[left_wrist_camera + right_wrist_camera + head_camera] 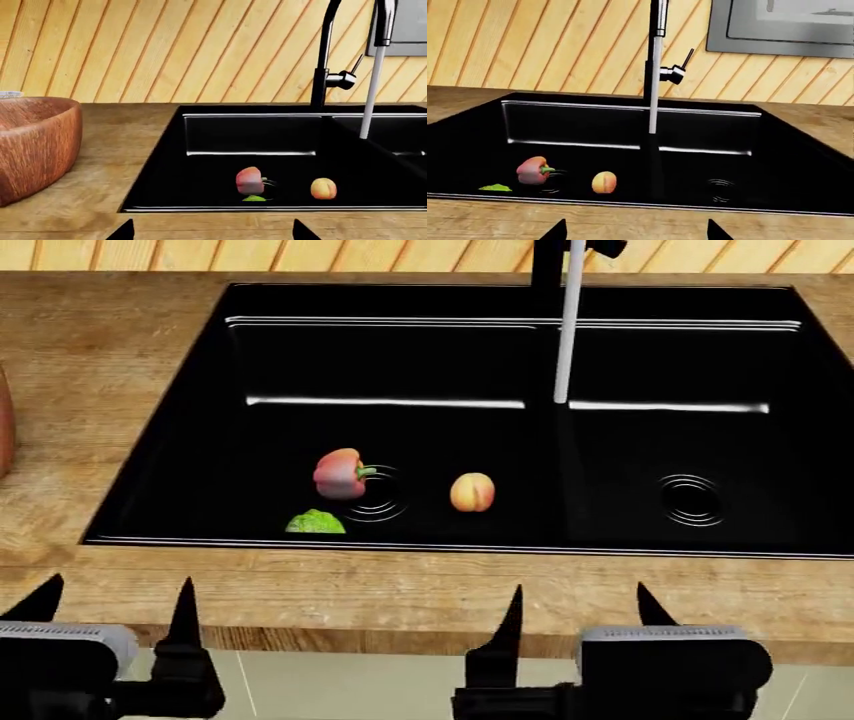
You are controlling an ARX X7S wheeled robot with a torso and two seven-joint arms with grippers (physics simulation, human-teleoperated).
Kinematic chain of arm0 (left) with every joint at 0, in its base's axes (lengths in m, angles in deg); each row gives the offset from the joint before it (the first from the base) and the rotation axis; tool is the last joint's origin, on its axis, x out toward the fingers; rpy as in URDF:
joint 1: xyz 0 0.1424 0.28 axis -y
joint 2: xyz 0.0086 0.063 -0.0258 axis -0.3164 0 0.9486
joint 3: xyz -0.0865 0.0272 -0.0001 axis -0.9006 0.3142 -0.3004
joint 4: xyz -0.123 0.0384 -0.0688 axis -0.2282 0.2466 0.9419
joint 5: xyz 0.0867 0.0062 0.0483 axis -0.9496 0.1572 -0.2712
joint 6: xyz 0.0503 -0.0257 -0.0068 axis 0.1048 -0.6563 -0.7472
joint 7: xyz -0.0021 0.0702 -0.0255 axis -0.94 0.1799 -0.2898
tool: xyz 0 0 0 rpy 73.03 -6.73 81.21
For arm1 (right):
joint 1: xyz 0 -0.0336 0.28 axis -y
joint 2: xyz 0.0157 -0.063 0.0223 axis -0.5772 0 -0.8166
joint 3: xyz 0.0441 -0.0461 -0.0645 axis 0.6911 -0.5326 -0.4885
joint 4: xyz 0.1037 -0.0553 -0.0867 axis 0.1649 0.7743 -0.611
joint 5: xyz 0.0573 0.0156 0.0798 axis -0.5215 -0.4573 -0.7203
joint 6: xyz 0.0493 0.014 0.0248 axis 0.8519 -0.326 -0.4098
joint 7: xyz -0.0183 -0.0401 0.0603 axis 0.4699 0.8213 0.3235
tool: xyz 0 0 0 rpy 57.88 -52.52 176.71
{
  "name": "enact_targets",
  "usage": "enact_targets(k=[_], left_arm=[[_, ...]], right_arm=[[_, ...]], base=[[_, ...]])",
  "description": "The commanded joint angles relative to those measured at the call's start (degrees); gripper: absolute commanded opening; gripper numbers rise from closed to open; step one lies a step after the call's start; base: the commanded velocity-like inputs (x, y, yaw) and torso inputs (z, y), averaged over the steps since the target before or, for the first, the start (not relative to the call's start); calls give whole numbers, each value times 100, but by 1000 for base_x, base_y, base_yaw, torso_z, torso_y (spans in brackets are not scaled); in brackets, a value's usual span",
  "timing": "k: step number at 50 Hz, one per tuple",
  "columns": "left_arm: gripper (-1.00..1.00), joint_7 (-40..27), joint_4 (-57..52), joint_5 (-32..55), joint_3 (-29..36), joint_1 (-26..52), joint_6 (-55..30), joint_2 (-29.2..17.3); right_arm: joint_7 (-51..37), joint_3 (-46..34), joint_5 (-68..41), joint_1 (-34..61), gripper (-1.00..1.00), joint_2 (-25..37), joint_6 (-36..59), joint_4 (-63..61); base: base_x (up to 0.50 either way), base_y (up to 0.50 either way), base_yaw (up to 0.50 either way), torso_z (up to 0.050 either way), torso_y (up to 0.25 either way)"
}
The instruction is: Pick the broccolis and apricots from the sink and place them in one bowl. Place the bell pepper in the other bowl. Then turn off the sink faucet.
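Grippers: both hang at the near edge of the counter, short of the sink; left gripper (114, 615) and right gripper (577, 610) each have their fingers spread apart and nothing between them.
Bell pepper: the bell pepper (339, 474) lies on its side in the left basin, just beside the drain, stem pointing toward it.
Apricot: one apricot (471, 492) sits on the other side of that same drain, near the divider between the basins, apart from the pepper.
Broccoli: a low green broccoli (315, 523) is tucked against the front wall of the basin, just in front of the pepper; only its top shows, so I cannot tell its shape well.
Why they lie so: all three have gathered on the basin floor around the drain, I would guess because the floor dips toward it.
Sink: the black sink (174, 390) has two basins; the right one holds only its drain.
Faucet: the faucet (657, 50) stands behind the divider, with a pale stream of water (569, 340) running, so the tap is not yet off.
Bowl: a wooden bowl (33, 145) waits on the counter (400, 595) to the left of the sink.
Arm pose: both wrists are level, facing the back wall, fingertips forward, as if ready to reach down into the left basin.
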Motion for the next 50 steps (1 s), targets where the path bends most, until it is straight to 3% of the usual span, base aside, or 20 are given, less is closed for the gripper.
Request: enact_targets(k=[1,6,16,24,33,50], left_arm=[[100,-118,-956,914,-300,1810,-2588,62],[100,-4,114,1142,-236,3274,-3499,228],[100,369,2222,885,48,4727,-3025,460],[100,396,2602,881,30,4814,-2989,426],[100,475,2717,837,171,4666,-2840,321],[100,514,2830,829,247,4344,-2684,202]], right_arm=[[113,587,-988,1951,100,301,2729,-1158],[338,805,-1298,3156,100,369,3430,-232],[1000,200,-1076,4296,100,629,3158,1380],[1073,337,-1037,4028,100,644,2726,1725],[911,511,-1120,3684,100,751,2896,1312],[912,547,-1173,3559,100,801,2900,1311]], base=[[0,0,0,0,0],[0,0,0,0,0],[0,0,0,0,0],[0,0,0,0,0],[8,0,0,0,0],[375,0,0,0,0]])
